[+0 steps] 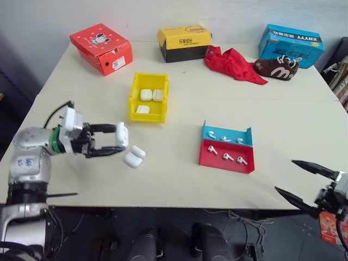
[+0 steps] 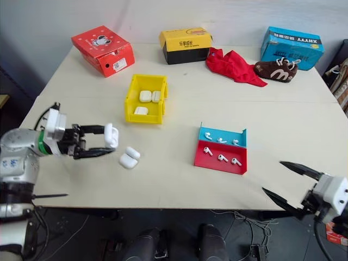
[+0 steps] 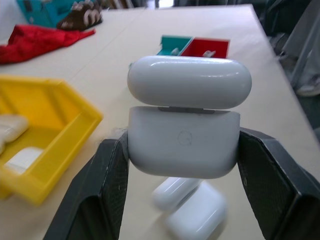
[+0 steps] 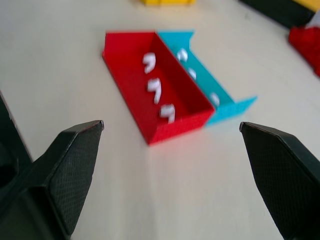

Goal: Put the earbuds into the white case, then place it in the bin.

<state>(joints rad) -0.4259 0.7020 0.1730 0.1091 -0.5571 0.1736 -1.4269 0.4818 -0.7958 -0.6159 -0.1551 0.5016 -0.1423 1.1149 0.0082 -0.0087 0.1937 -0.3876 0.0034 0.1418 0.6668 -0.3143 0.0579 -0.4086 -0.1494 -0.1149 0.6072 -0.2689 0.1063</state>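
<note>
We see the left tool (image 1: 116, 143) clamped on a white case (image 1: 122, 134), lid flipped up, held level above the desk (image 1: 179, 179), arm pointing right. One more case lies on the desk just beside it. The yellow bin (image 1: 148, 97) with three cases sits behind. Earbuds (image 1: 227, 156) lie in the red-and-blue tray (image 1: 226, 148), mid-desk. The right tool (image 1: 302, 181), fingers wide apart, hangs off the desk's near right edge, well apart from the tray.
</note>
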